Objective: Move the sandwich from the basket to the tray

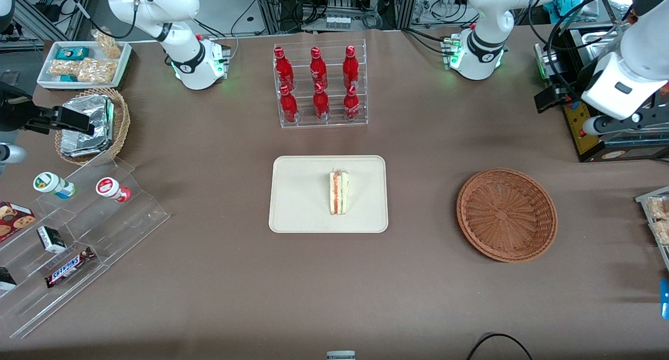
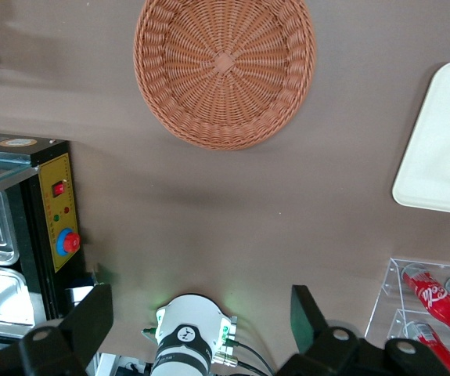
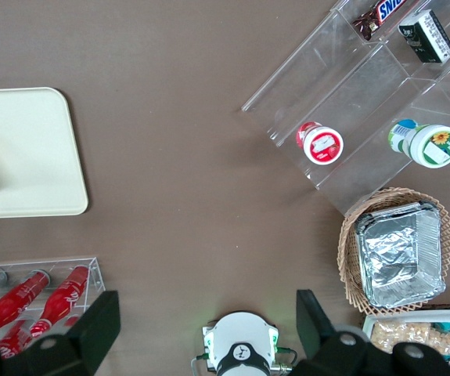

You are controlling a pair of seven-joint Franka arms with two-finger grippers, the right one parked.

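Where the brown cloth-covered table [image 1: 219, 276] spreads under everything, the flat cream-beige rectangular tray [image 1: 298, 203] with rounded corners and low rim lies near its middle. Round shallow reddish-brown woven wicker basket [image 1: 506, 214] sits well apart from the tray, toward the working arm's end; nothing lies in its bowl. Clear acrylic tiered rack of six red bottles [image 1: 320, 85] stands farther from the front camera than the tray. Stepped clear acrylic display stand [image 1: 112, 213] at the parked arm's end carries yogurt cups and a Snickers bar. Lighter tan wicker basket [image 1: 119, 120] next to it holds silver foil-wrapped packs.

Left arm's two-finger gripper [image 2: 201, 313]: raised high above the table at the working arm's end, up beside a black box with a yellow control panel [image 2: 56, 219], well apart from both basket and tray. Jaws spread wide; the two dark fingers [image 2: 91, 313] stand far from each other with only bare cloth and the arm's own base seen between them. It holds nothing and touches nothing.

Small triangular clear-wrapped sandwich wedge [image 1: 339, 192], pale bread with pink, orange and green filling layers: rests on the tray, slightly off centre toward the working arm's end, filling edge turned up to the front camera.
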